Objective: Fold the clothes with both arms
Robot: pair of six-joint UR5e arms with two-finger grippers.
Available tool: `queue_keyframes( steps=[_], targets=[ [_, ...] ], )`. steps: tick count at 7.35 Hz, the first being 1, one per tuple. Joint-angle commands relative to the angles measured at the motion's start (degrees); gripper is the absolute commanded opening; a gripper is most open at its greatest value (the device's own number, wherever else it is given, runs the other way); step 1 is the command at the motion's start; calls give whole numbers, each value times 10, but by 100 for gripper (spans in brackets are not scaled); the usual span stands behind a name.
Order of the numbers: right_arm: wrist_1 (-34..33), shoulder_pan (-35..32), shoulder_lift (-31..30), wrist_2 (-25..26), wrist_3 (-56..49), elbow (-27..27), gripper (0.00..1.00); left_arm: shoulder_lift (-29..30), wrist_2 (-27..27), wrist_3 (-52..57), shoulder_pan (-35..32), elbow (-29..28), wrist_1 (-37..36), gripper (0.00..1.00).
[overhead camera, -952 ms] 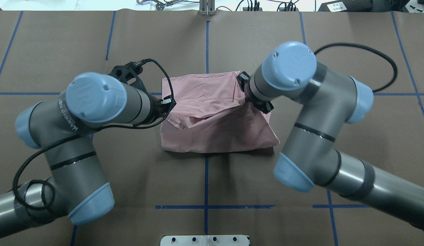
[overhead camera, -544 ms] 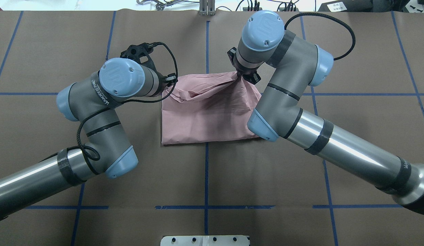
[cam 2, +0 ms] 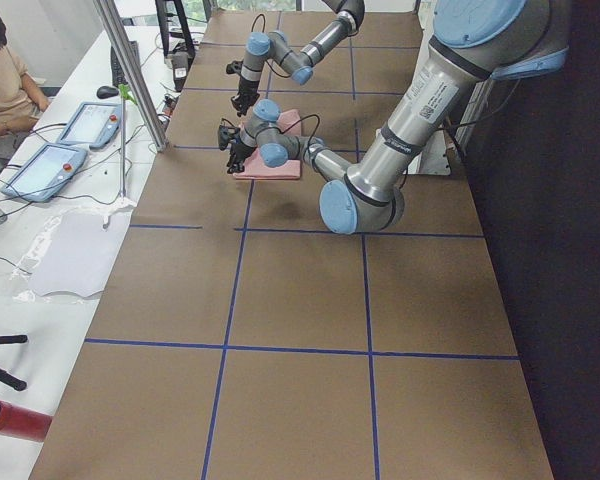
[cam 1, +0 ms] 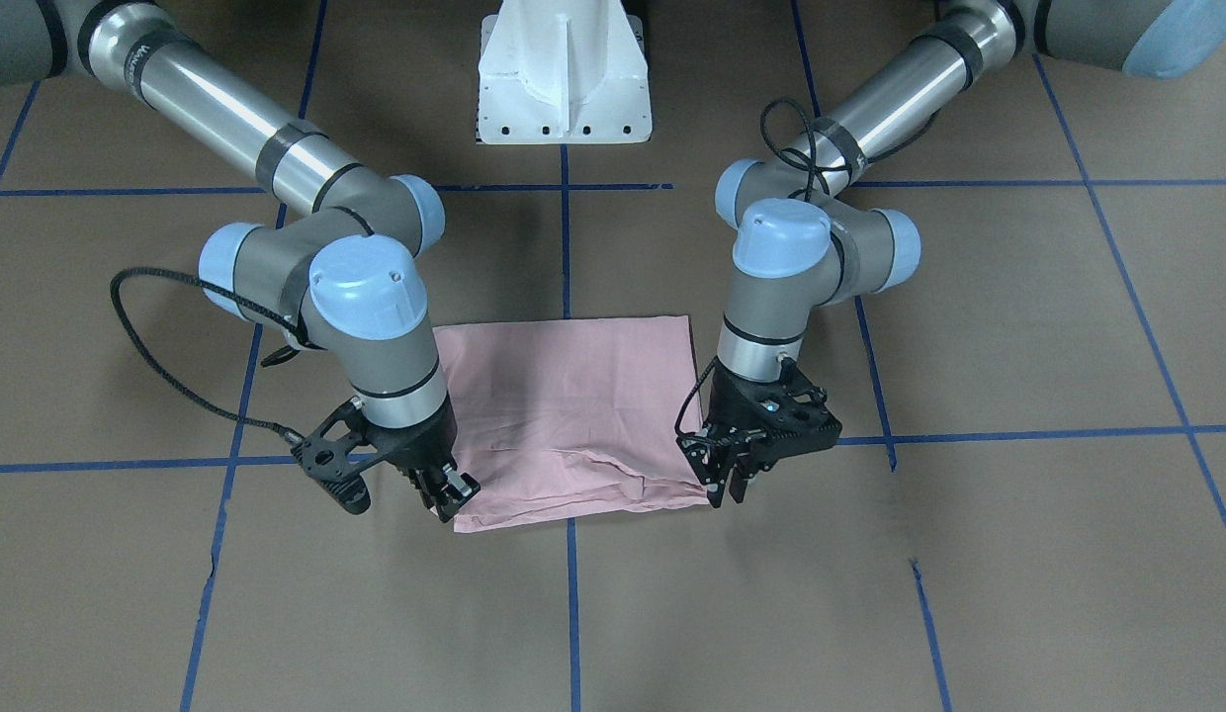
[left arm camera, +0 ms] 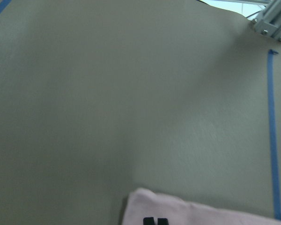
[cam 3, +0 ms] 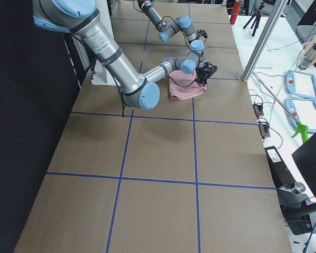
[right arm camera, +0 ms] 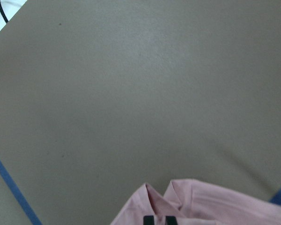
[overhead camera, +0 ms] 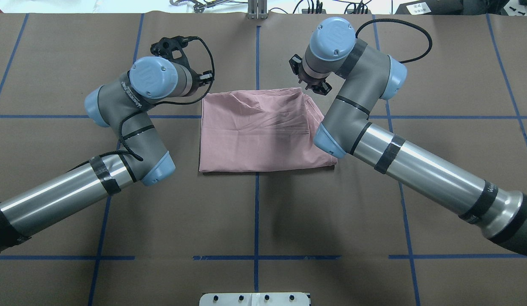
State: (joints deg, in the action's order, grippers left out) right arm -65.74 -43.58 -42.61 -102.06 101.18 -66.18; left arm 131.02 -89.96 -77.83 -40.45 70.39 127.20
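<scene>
Brown table (overhead camera: 182,212), blue tape grid (overhead camera: 256,204); mid-frame, left gripper (cam 1: 724,489) and right gripper (cam 1: 453,500) start to open at T-shirt (overhead camera: 259,131) corners. White desk (cam 2: 75,255) upper left.

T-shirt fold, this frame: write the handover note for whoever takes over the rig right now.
Left gripper: fingertips close together at the T-shirt corner far from the robot, on its left. I cannot tell whether it grips the cloth.
Right gripper: the same at the far corner on the robot's right; grip cannot be told.
T-shirt: lies flat on the table as a rough rectangle, plain pink side up, layers showing along the far edge.
Done: a fold is laid down.
Left: check that both grippers have let go, lift them clear, then judge whether another fold is needed.
</scene>
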Motion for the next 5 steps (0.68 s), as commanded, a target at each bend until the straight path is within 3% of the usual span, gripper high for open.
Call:
queue_keyframes(
  steps=[1,3,5],
  targets=[
    [32,-33,5,0,-104,31,100,-35,-6,25,-10,18,45,100],
    [28,-83,-15,-66,-153,19,100,-70,-25,88,-29,65,45,100],
    [26,-189,-104,-186,-326,-30,100,-166,-188,255,-134,131,45,100]
  ],
)
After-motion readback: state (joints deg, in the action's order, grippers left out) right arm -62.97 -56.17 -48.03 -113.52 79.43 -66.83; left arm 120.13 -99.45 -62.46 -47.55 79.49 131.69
